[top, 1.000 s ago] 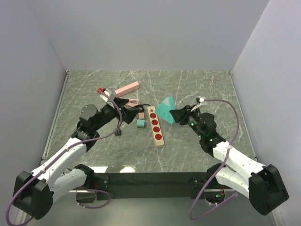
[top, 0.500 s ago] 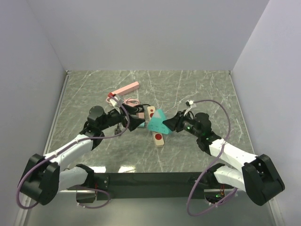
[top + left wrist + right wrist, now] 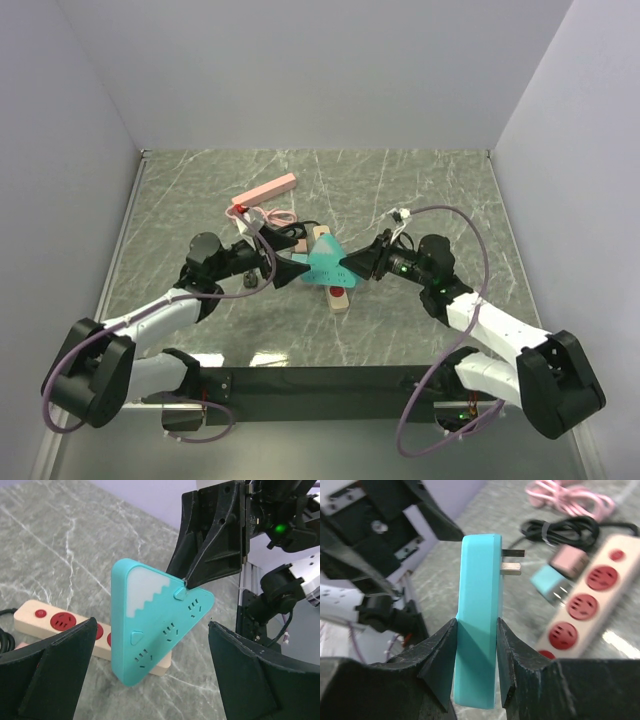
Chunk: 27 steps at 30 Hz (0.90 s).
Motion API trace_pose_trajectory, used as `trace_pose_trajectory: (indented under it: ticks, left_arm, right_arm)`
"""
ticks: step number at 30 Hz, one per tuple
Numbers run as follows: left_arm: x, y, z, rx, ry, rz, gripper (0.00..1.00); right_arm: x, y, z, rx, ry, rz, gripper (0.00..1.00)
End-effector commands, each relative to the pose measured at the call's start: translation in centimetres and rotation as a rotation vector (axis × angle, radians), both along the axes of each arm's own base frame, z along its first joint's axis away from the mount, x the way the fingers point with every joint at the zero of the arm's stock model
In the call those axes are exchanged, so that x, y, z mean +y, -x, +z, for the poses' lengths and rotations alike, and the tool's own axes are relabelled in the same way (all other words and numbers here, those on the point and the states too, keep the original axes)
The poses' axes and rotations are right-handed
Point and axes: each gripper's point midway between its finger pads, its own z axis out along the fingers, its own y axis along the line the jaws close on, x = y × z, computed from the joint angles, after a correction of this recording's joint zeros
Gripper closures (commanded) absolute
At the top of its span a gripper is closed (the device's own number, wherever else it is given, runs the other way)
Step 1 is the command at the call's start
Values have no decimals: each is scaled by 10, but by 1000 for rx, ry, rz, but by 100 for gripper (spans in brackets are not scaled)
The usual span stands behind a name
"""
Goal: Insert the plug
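Note:
My right gripper (image 3: 350, 265) is shut on a teal triangular plug block (image 3: 325, 262) and holds it tilted, socket face up, well above the beige power strip with red sockets (image 3: 338, 297). In the right wrist view the fingers (image 3: 440, 652) clamp the block's flat sides (image 3: 477, 605), and its two metal prongs (image 3: 512, 560) point down at a slant, toward the strip (image 3: 585, 600). My left gripper (image 3: 288, 256) is open and empty, its jaws spread wide just left of the block. The left wrist view shows the block's socket face (image 3: 150, 625), the right gripper's tip (image 3: 187, 582) on its top corner and the strip (image 3: 55, 622) behind.
A small pink adapter (image 3: 567, 560) and a teal adapter (image 3: 547, 582) lie left of the strip. A coiled black cable (image 3: 565, 530) and a pink cable (image 3: 280, 215) lie behind them. A pink bar (image 3: 265, 190) lies farther back. White walls enclose the table.
My right gripper has carried the teal block left, to over the power strip. My left gripper has moved right and lower, to face the block.

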Motion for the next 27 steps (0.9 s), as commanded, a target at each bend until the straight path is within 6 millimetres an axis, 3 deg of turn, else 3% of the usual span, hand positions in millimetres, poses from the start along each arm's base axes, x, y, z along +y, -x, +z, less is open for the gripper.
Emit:
trace_pose_trajectory:
  ticks: [1, 6, 11, 19, 27]
  left_arm:
    - [-1, 13, 21, -70, 40, -41, 1]
    - [2, 5, 19, -70, 29, 5, 1]
    - [0, 11, 19, -66, 40, -32, 1]
    - [-6, 53, 30, -78, 97, -244, 1]
    - [-26, 61, 22, -42, 54, -310, 1]
  right_arm:
    - [9, 12, 66, -179, -113, 113, 100]
    - [10, 31, 83, -227, -153, 187, 100]
    - [8, 43, 95, -273, -171, 223, 100]
    - [10, 47, 101, -311, -174, 258, 100]
    - [15, 46, 103, -317, -182, 298, 100]
